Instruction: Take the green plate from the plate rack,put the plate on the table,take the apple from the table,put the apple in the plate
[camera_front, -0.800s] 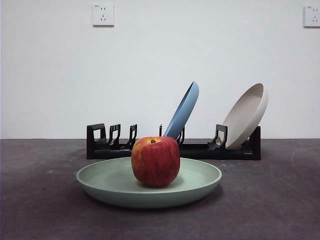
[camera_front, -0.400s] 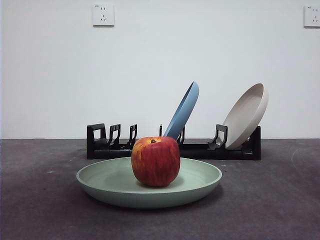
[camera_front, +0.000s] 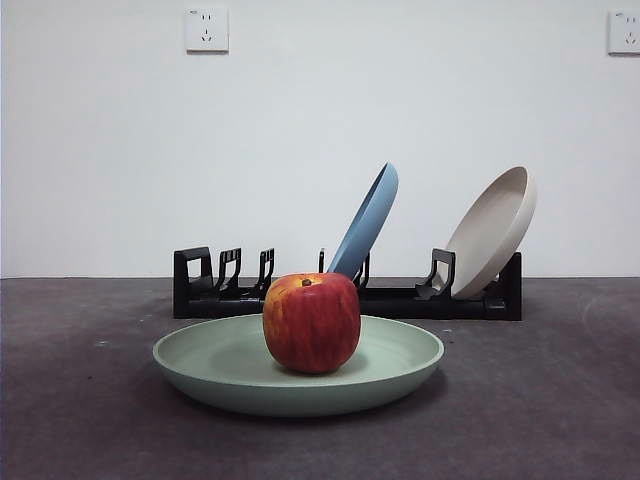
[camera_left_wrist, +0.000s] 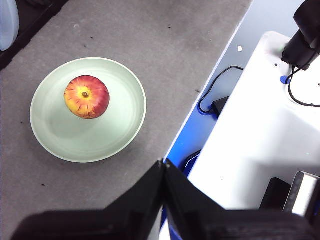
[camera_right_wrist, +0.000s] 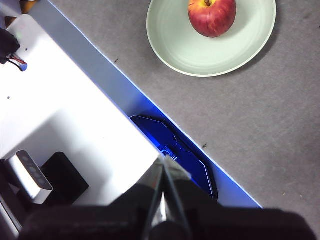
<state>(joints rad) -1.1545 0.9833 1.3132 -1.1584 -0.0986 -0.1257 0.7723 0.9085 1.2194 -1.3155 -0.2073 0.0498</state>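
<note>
Red with yellow-orange streaks, the apple (camera_front: 311, 322) sits upright in the green plate (camera_front: 200, 368), its small dark stem dimple facing up. That plate is wide, shallow and a matte pale sage, much broader than the fruit, and it lies flat on the table (camera_front: 560, 400), a dark grey surface with faint scuffs.

From the front view I see the plate rack (camera_front: 400, 298) just behind the plate, long, low and black. A blue plate (camera_front: 366, 220) leans in it near the middle and a beige plate (camera_front: 492, 230) leans at one end. Neither of my arms shows in this view.

My left wrist view looks down on the apple (camera_left_wrist: 87, 96), which sits in the green plate (camera_left_wrist: 115, 125); just where it sits between the middle and the rim is hard to read from the front. My left gripper (camera_left_wrist: 164, 170) hangs well apart from the plate, near the table edge, its two black jaws pressed together on nothing.

My right wrist view catches the apple (camera_right_wrist: 212, 16) and the green plate (camera_right_wrist: 200, 55) from the other side. My right gripper (camera_right_wrist: 163, 167) hangs beyond the table edge, jaws likewise closed and empty.
</note>
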